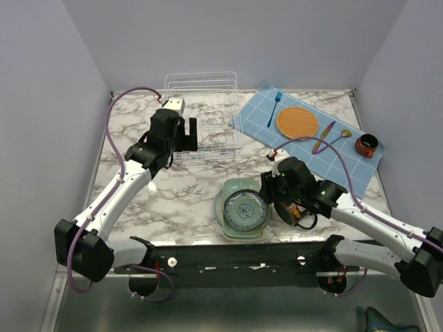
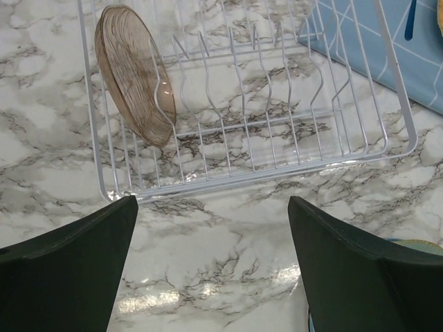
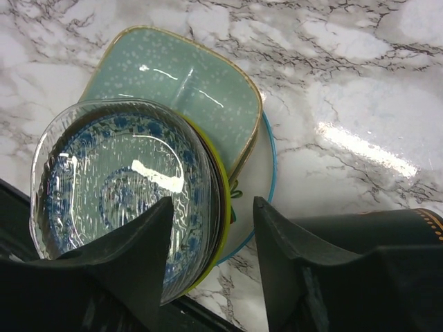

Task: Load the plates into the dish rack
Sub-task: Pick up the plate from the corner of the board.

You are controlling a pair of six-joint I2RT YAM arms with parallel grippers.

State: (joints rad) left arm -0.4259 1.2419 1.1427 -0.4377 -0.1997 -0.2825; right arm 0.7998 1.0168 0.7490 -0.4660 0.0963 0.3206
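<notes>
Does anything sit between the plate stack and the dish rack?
Nothing visible on the marble between the plate stack and dish rack; only the open left gripper hovers at its near side.

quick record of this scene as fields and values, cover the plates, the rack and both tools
in rack: brownish round glass plate, standing on edge at one end of the white wire dish rack
left tool: open, empty, just in front of the rack
waiting stack: blue-patterned round plate on top; under it a yellow round plate, a mint-green rounded-square plate and a white blue-rimmed round plate
right tool: jaws astride the stack's rim, grip unclear
</notes>
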